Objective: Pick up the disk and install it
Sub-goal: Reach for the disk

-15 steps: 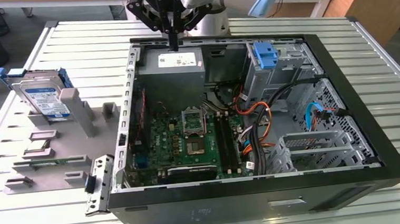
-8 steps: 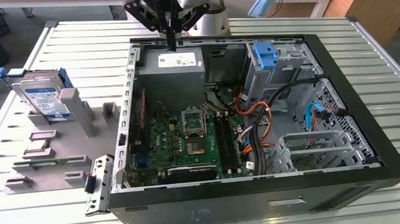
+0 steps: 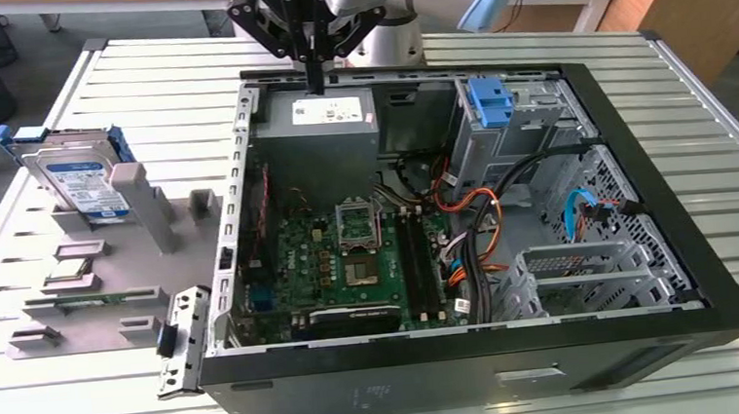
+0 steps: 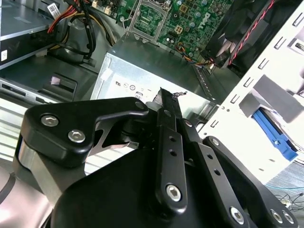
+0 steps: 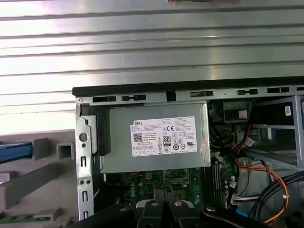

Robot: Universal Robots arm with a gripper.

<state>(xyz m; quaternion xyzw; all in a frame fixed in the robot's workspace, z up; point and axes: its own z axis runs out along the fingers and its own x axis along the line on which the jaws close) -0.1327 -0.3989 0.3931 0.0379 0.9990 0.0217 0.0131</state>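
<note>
The disk [image 3: 79, 183] is seen ungrasped at 9 o'clock of the case [image 3: 485, 360], the end effector [image 3: 315, 84] held narrow and empty over the power supply [image 3: 323, 137].

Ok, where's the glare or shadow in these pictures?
First wrist view: strong glare washes out the slatted table. Exterior view: the table gleams too, while the computer case interior sits in shadow. Second wrist view: the black tool is dim, bolts glinting.

A white label [image 5: 164, 137] with fine print and marks sits on the power supply [image 5: 156, 164]; the disk [image 3: 82, 183], at the exterior view's left, wears a white-and-blue label [image 3: 92, 192].
</note>
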